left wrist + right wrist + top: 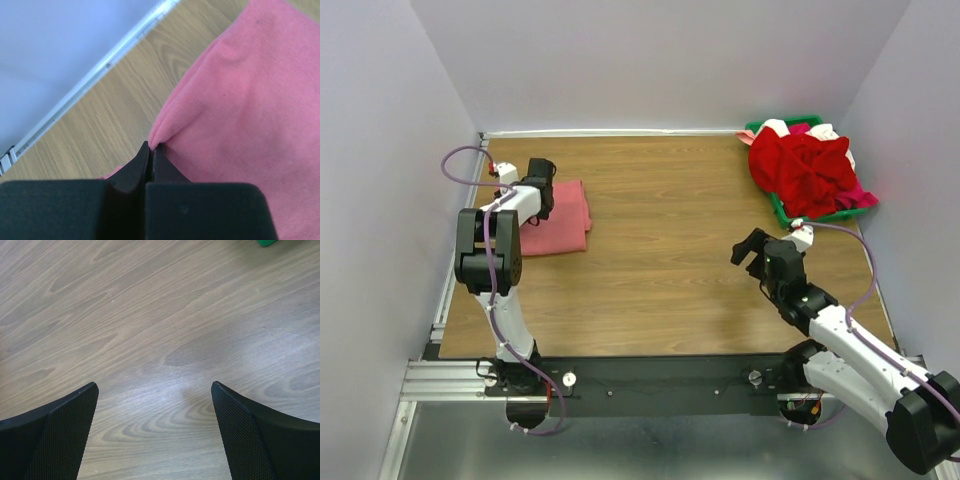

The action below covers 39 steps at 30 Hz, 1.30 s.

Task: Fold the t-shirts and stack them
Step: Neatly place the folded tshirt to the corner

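Cotton of the salmon-pink t-shirt (240,100) is pinched thinly between the tips of our left gripper (151,149), so a tug may free it or skew the fold; our right gripper (155,435) gapes, empty.

No legible text, labels or signs.

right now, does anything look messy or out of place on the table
Yes: at the far right the red tee is heaped over the green tray, hiding most of it, with magenta cloth spilling past the rim. The pink tee at left looks tidy.
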Each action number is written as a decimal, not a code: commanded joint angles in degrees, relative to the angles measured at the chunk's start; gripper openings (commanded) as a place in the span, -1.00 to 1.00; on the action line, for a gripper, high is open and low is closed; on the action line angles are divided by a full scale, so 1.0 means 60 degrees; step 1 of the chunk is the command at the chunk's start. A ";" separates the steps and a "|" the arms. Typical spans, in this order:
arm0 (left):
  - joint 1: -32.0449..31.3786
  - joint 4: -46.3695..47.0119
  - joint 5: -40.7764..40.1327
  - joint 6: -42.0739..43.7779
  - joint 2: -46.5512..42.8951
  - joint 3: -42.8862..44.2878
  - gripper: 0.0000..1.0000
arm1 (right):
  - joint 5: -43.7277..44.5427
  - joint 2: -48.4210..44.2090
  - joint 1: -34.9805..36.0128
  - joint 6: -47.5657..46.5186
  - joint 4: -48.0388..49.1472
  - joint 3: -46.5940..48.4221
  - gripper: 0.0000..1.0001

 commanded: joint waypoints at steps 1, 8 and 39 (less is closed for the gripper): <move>0.0233 0.0083 -0.1484 -0.0384 0.0194 0.0501 -1.00 | 0.0930 -0.0007 0.0010 -0.0021 0.0097 -0.0275 1.00; 0.0892 0.1971 -0.0651 0.1909 0.0296 0.0311 -1.00 | 0.0946 -0.0139 -0.0004 -0.0094 0.0112 -0.0378 1.00; 0.2592 0.6032 -0.0134 0.6986 -0.1931 -0.3324 -0.53 | 0.1312 0.0257 -0.0048 -0.0079 0.0405 -0.0480 1.00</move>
